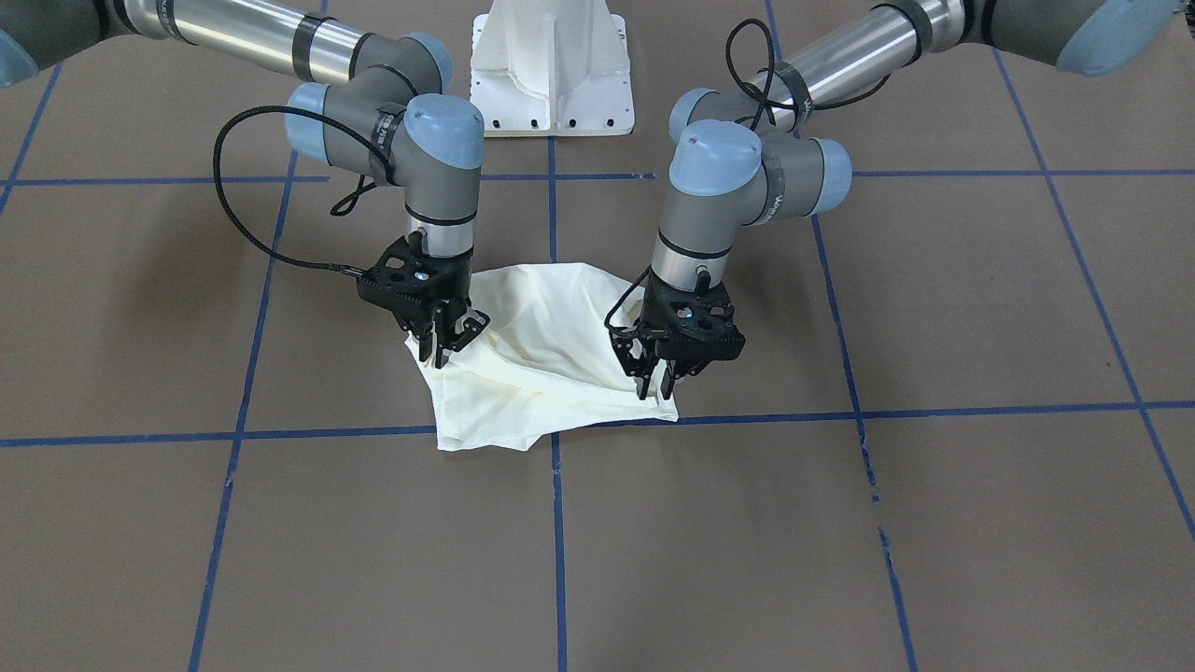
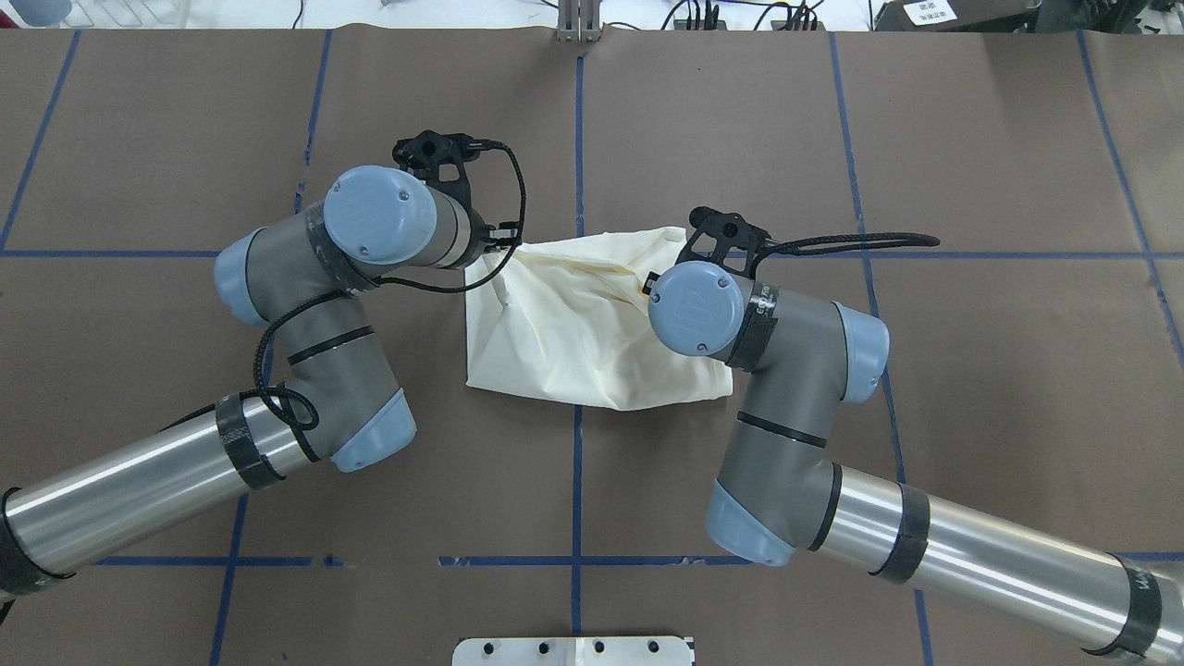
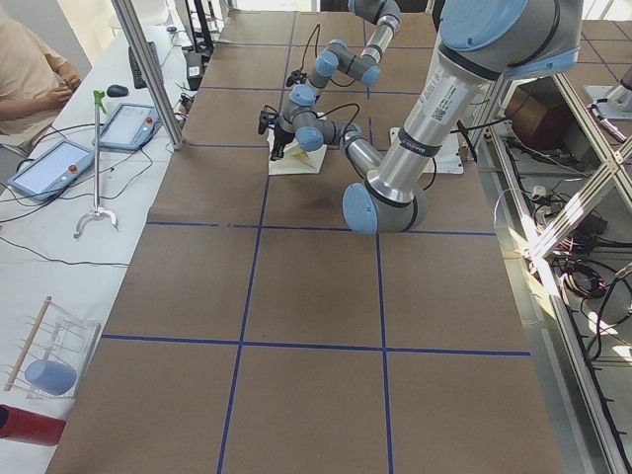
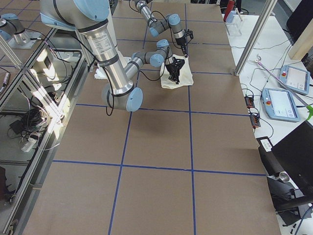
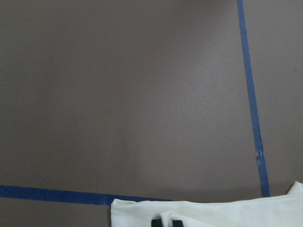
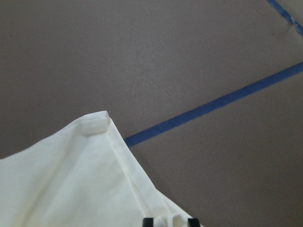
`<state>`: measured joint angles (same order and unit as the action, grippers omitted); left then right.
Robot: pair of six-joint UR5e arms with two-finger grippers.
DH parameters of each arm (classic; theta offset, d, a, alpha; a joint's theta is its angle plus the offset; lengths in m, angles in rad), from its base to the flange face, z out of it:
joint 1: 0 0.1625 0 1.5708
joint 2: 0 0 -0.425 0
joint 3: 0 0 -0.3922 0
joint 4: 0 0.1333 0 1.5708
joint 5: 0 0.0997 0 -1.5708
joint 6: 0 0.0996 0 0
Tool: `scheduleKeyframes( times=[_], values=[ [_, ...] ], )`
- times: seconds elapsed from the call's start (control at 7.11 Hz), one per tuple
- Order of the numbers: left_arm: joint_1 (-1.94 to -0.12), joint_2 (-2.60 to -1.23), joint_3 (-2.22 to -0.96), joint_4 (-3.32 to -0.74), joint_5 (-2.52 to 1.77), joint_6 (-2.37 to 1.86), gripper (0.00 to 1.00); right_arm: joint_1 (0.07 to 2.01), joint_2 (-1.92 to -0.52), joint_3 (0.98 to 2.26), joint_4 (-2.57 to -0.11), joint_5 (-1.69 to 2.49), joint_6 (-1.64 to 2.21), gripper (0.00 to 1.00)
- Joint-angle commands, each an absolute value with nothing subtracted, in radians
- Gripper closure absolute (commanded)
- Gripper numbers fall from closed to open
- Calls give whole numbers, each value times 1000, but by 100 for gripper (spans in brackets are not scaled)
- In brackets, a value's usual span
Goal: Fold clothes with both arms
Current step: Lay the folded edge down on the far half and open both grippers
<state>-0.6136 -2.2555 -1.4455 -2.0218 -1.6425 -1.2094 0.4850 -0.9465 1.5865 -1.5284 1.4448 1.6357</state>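
Now the brown tabletop (image 1: 840,541) with blue tape lines lies under the left arm (image 1: 738,187) and the right arm (image 1: 420,159). Between them the cream shirt (image 1: 532,392) lies rumpled near the middle, plain side up. The left gripper (image 1: 655,387) and the right gripper (image 1: 439,359) are each opening at a shirt edge, fingers almost together.

Nothing legible here: white lettering on the dark wrist band (image 2: 760,313) of the right arm (image 2: 786,435) is too blurred, and the white label (image 2: 928,11) beyond the bench (image 2: 1017,139) is too small.
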Motion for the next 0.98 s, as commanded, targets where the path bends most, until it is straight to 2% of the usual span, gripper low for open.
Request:
scheduleKeyframes(
  times=[0.0,0.42,0.7,0.84],
  values=[
    [-688,-2237,-1451,-2110,-1714,-1079,0,550,-942,1642,-1526,1581,1504,0],
    [-752,-2172,-1460,-2193,-1839,-927,0,532,-930,1718,-1534,1594,1497,0],
    [-752,-2171,-1462,-2194,-1839,-933,0,477,-936,1703,-1534,1541,1474,0],
    [-752,-2171,-1462,-2194,-1839,-934,0,459,-930,1647,-1528,1466,1442,0]
  ],
)
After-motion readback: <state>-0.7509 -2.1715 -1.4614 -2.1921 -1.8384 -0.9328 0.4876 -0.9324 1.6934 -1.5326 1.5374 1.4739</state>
